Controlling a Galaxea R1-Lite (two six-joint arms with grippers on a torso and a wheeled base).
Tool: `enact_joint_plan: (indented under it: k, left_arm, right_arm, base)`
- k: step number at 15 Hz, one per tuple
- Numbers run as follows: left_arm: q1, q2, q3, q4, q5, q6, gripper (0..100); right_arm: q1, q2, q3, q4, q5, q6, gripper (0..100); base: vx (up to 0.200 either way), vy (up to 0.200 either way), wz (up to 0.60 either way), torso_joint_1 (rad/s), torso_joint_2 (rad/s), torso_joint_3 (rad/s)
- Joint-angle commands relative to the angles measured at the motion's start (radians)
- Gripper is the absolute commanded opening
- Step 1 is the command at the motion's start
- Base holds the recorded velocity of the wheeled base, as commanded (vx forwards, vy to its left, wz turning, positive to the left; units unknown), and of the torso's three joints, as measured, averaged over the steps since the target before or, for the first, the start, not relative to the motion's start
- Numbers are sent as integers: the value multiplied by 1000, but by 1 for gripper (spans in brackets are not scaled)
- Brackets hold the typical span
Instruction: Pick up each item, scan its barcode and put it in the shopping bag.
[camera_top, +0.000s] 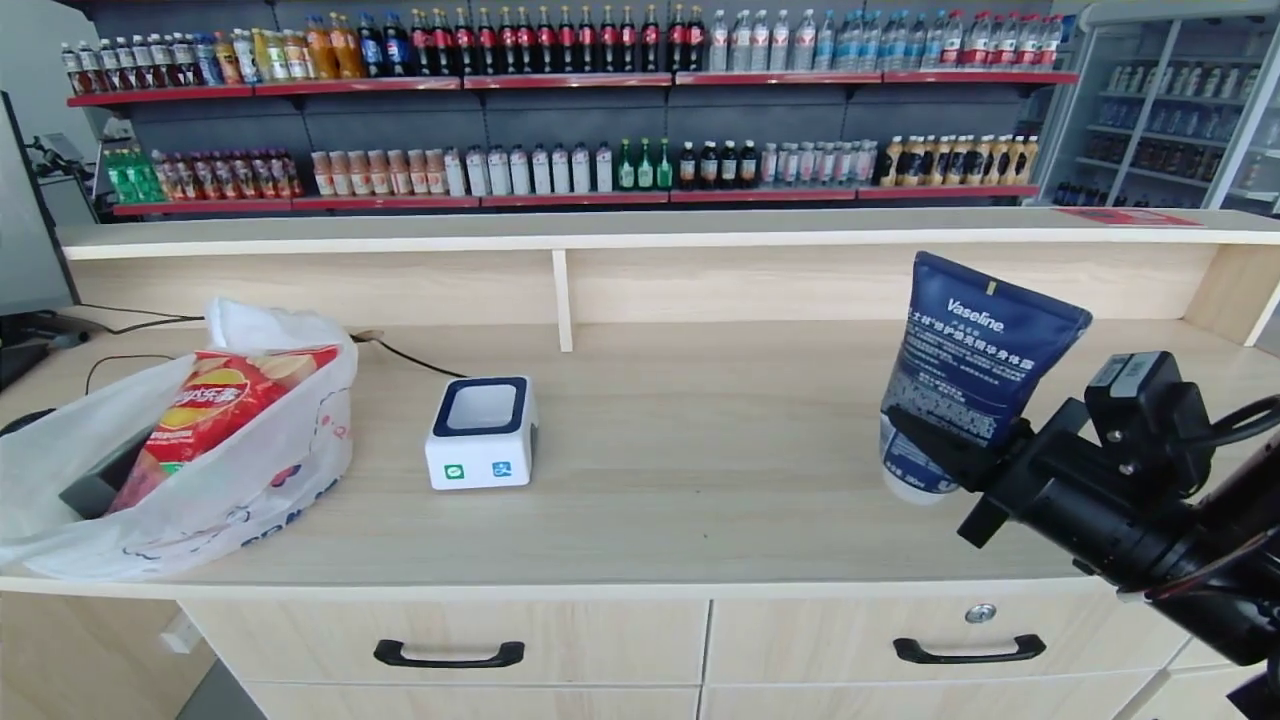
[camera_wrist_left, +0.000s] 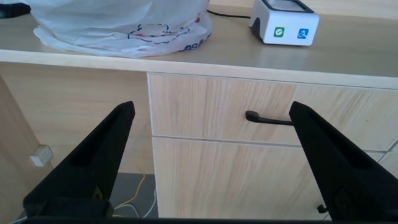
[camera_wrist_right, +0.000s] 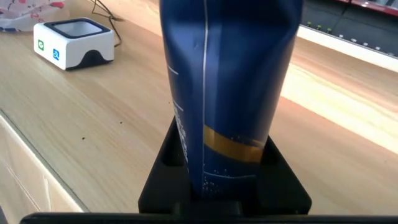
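Observation:
A dark blue lotion tube (camera_top: 975, 370) stands cap down and tilted at the right of the wooden counter (camera_top: 700, 470). My right gripper (camera_top: 945, 450) is shut on its lower part, and in the right wrist view the tube (camera_wrist_right: 230, 81) rises from between the jaws of that gripper (camera_wrist_right: 224, 168). I cannot tell whether the cap touches the counter. The white barcode scanner (camera_top: 482, 432) sits mid-counter. At the left lies the white shopping bag (camera_top: 200, 490) with a red chips packet (camera_top: 215, 405) inside. My left gripper (camera_wrist_left: 211, 121) is open and holds nothing, just above counter height, facing the drawers.
A black cable (camera_top: 410, 358) runs from the scanner to the back. A raised ledge (camera_top: 640, 240) bounds the counter's far side, with bottle shelves behind. Drawers with black handles (camera_top: 448, 655) lie under the counter. A dark box (camera_top: 95, 485) sits in the bag.

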Motion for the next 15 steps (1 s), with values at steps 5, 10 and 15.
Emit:
enact_joint_plan:
  k: [5,10,15]
  left_arm:
    - [1,0,0,-1,1,-2,100]
    - [1,0,0,-1,1,-6,100]
    - [1,0,0,-1,1,-6,100]
  right_arm:
    - [6,-45,25,-1,1,-5,0]
    - [5,-55,13,-1,1,-2,0]
    - [6,-68,19,-1,1,0,0]
  base:
    - [0,200,0,5,6,3]
    - [0,200,0,5,2,0]
    - [0,200,0,0,0,4]
